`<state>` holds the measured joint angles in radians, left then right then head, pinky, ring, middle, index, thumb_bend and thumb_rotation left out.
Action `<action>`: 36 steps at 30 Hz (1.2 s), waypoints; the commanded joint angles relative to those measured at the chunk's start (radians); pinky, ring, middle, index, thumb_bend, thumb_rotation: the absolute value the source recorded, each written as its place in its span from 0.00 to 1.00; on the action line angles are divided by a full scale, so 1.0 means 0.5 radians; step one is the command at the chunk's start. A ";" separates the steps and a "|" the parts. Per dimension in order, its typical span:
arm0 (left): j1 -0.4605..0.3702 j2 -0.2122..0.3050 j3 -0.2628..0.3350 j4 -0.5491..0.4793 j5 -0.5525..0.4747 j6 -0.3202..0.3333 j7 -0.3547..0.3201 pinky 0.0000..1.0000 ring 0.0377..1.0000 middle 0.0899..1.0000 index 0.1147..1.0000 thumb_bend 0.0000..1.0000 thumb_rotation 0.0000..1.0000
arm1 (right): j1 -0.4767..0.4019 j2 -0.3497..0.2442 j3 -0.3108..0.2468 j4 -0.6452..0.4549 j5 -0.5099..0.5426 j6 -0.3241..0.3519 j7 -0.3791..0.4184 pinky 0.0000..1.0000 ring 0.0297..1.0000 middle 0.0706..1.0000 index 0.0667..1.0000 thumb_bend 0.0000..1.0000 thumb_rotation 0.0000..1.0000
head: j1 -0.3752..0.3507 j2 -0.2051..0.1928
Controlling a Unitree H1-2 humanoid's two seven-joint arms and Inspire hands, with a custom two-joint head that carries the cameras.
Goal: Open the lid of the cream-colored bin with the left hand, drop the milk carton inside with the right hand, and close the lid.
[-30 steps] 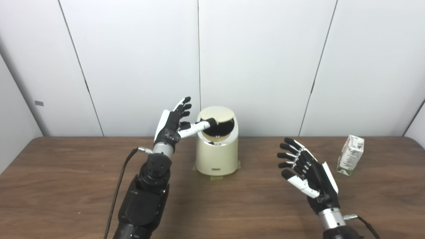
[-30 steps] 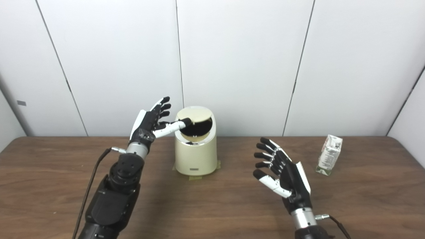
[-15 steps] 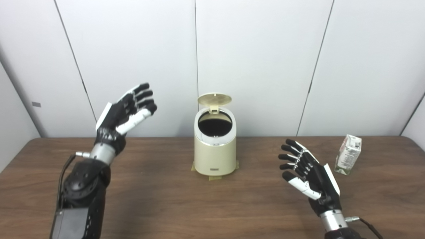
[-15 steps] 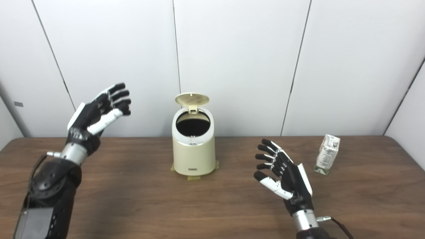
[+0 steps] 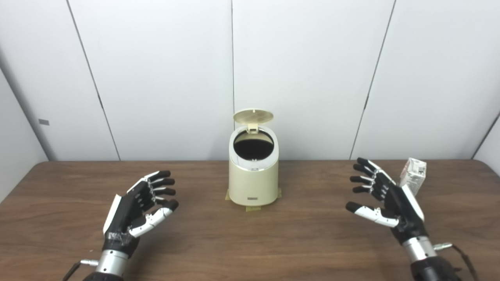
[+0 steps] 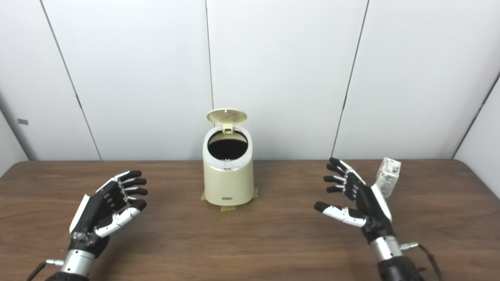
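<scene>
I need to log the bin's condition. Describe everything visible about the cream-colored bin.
The cream-colored bin is a small upright cylinder, smooth like plastic, with a white band around its slanted top opening. Its round lid stands flipped up on a rear hinge, ribbed underside facing forward, and the inside looks dark. A small label sits low on the front. It stands mid-table near the wall on tan tape patches. Neither hand touches it.

The desk (image 5: 250, 242) is dark brown wood-grain with a smooth, low sheen. The cream-colored bin (image 5: 253, 183) looks like smooth, slightly glossy plastic; its raised lid (image 5: 253, 115) shows a gridded underside. The milk carton (image 5: 413, 174) is printed paperboard. Both the left hand (image 5: 136, 212) and the right hand (image 5: 386, 201) have black and white hard plastic shells above bare metal wrists.
</scene>
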<state>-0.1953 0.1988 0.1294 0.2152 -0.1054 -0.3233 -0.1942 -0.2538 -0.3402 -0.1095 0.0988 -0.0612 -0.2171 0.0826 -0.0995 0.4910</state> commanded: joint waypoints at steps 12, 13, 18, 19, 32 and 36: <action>-0.085 0.100 0.060 0.244 -0.142 -0.167 -0.031 0.60 0.73 0.77 0.77 0.62 0.17 | -0.168 -0.406 -0.275 -0.557 -0.254 0.717 0.019 0.92 0.97 0.98 0.91 0.70 0.19 | -0.632 -0.157; -0.087 0.108 0.060 0.247 -0.121 -0.158 -0.012 0.60 0.74 0.78 0.77 0.64 0.19 | -0.175 -0.433 -0.311 -0.509 -0.217 0.712 0.020 0.91 0.97 0.98 0.92 0.71 0.22 | -0.648 -0.160; -0.105 0.116 0.066 0.249 -0.163 -0.101 -0.011 0.59 0.72 0.77 0.76 0.65 0.21 | -0.214 -0.526 -0.412 -0.209 -0.063 0.569 0.019 0.86 0.92 0.94 0.93 0.79 0.23 | -0.676 -0.166; -0.102 0.116 0.067 0.240 -0.172 -0.087 -0.014 0.61 0.72 0.77 0.77 0.62 0.17 | -0.218 -0.544 -0.412 -0.154 -0.051 0.548 0.026 0.84 0.91 0.93 0.92 0.81 0.25 | -0.678 -0.168; -0.073 0.133 0.073 0.183 -0.146 -0.029 0.009 0.69 0.73 0.76 0.76 0.51 0.05 | -0.271 -0.526 -0.248 0.279 0.071 0.474 0.163 0.82 0.90 0.94 0.96 0.78 0.05 | -0.681 -0.159; -0.066 0.137 0.074 0.153 -0.167 -0.003 0.001 0.66 0.72 0.76 0.75 0.53 0.08 | -0.324 -0.493 -0.195 0.440 0.094 0.429 0.180 0.83 0.90 0.93 0.96 0.82 0.05 | -0.679 -0.154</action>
<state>-0.2347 0.2600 0.1629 0.3076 -0.1786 -0.3242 -0.1970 -0.3538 -0.5701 -0.2014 0.3314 -0.0260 0.0556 0.1785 -0.4387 0.4126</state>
